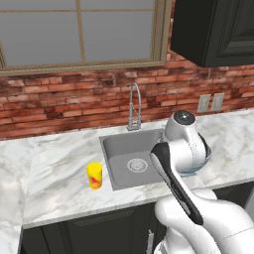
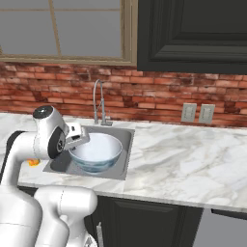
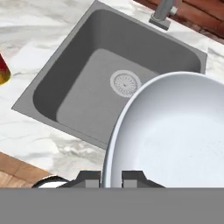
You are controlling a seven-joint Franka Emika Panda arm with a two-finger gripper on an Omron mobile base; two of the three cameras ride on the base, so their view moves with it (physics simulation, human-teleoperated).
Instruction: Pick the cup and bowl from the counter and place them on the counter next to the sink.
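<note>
My gripper (image 3: 111,177) is shut on the near rim of the pale blue-white bowl (image 3: 175,135), one finger on each side of the rim. In the right base view the gripper (image 2: 78,141) holds the bowl (image 2: 99,152) up, tilted, over the grey sink (image 2: 124,144). From the left base the bowl (image 1: 200,166) mostly hides behind my arm. The yellow cup (image 1: 94,175) with its red-orange mark stands upright on the marble counter (image 1: 59,168), just left of the sink (image 1: 131,158). An edge of the cup (image 3: 2,70) shows at the hand view's left border.
A curved chrome faucet (image 1: 135,106) rises behind the sink against the brick wall. Right of the sink lies a wide stretch of counter (image 2: 193,154), with two wall outlets (image 2: 198,113) above it. A dark upper cabinet (image 2: 193,34) hangs overhead.
</note>
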